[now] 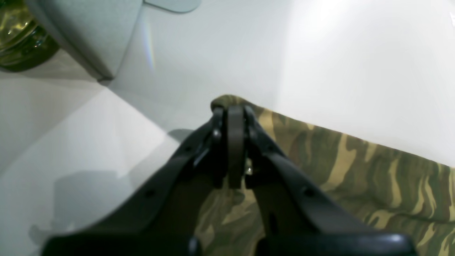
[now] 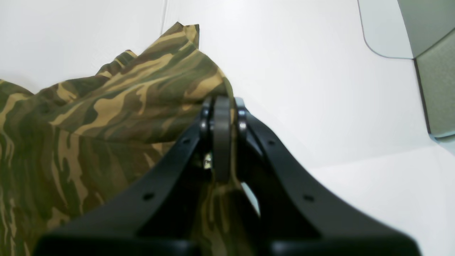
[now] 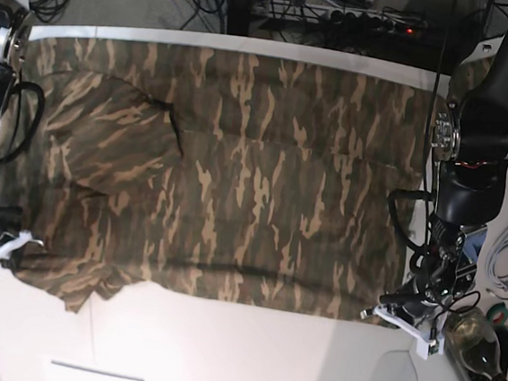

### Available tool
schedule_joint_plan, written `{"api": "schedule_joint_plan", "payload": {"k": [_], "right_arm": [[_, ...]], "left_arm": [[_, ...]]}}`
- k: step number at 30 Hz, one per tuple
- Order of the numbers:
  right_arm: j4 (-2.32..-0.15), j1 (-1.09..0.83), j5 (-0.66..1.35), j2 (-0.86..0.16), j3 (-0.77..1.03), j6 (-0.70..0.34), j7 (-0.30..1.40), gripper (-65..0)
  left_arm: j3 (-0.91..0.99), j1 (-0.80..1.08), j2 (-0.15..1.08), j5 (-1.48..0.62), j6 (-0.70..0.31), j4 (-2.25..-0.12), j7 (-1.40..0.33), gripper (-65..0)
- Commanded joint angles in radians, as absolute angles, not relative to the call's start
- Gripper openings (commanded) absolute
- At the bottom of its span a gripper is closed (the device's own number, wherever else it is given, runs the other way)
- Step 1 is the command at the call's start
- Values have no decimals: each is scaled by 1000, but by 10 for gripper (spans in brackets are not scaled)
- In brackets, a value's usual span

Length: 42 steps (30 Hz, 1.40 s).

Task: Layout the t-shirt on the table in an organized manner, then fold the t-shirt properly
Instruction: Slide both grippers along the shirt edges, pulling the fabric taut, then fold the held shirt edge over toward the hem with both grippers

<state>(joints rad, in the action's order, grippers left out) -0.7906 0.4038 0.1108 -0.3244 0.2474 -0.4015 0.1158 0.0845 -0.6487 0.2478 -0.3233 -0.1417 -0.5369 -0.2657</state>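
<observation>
The camouflage t-shirt (image 3: 237, 180) lies spread wide over the far part of the white table (image 3: 247, 352), with one sleeve (image 3: 105, 149) folded over onto its body. At the shirt's near right corner, my left gripper (image 3: 386, 311) is shut on the cloth. The left wrist view shows that gripper (image 1: 231, 106) pinching a corner of the shirt (image 1: 355, 167). My right gripper (image 3: 12, 250) is shut on the near left edge. In the right wrist view the gripper (image 2: 222, 103) clamps the shirt (image 2: 106, 113), which bunches up to its left.
A glass bottle (image 3: 480, 349) stands off the table's right corner, close to my left arm, and shows again as a bottle (image 1: 17, 39) beside a grey panel (image 1: 89, 35). Cables and a tape roll (image 3: 497, 313) lie on the floor. A thin dark seam (image 2: 164, 14) crosses the table.
</observation>
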Motion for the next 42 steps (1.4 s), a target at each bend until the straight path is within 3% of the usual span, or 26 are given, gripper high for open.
{"api": "schedule_joint_plan", "payload": {"k": [1,5,13,22,29,42], "right_arm": [[-805,432,122,-344,249,-404,85,-650],[-779,429,122,-343,249,-404,82,-650],[-610,440,122,-346,248,-404,-87,-650],[-545,512,122,-375,18,-397,-125,-650],[-409,572,122,-397,10,-397,-128,-650],[-412,486,122,-441,8,-397,-124,-650]], "left_arm": [[90,-684,259,-334,-145,-558,-242,-650],[93,-659,259,-334,-145,-587,-282,-650],[94,-463,260,-332,-143,-931,-392,-650],[94,-458,260,-334,-143,-944,-407,-650],[94,-427,260,-334,-143,-1015,-476,-650],[94,-277,294,-335,-143,-1233,-608,-650]]}}
